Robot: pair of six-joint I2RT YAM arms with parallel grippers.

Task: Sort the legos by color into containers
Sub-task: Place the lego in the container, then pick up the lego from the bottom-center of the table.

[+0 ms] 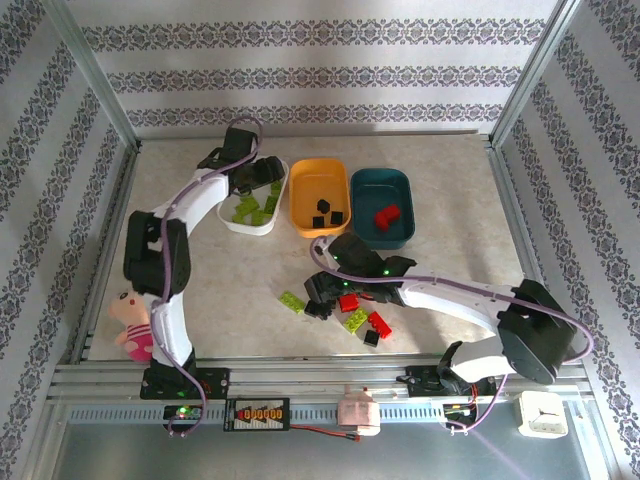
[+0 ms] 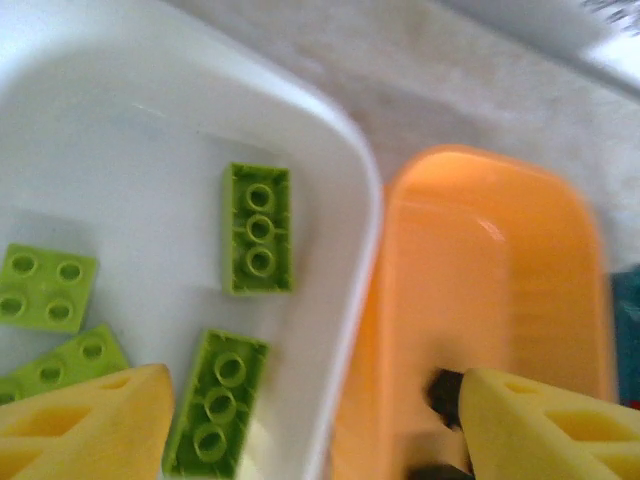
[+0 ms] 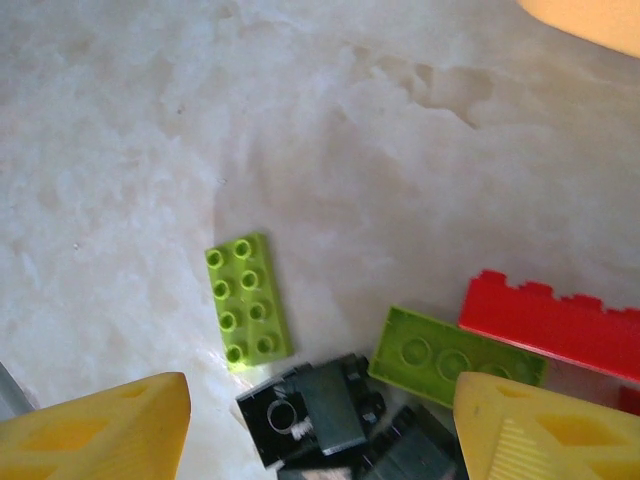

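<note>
At ten o'clock on the table the white tray is seen, and lime green bricks are lying flat in it. The left gripper is held above this tray, at its twelve o'clock end in the top view. Its jaws are spread wide, and nothing is held or touched by them. One yellow finger is seen over the white tray and the other over the orange tray, which is set just beside the white tray at its three o'clock side. Small black bricks are lying in the orange tray. At three o'clock again the teal tray is set, with a red brick inside.

At six o'clock from the orange tray, a loose pile of lime, red and black bricks is found on the table. The right gripper is held low over the nine o'clock side of that pile. Its jaws are wide apart and nothing is grasped. A black brick is seen between the fingers, but whether it is touched cannot be told. A lime brick lies at eleven o'clock from it, and a long red brick at two o'clock.
</note>
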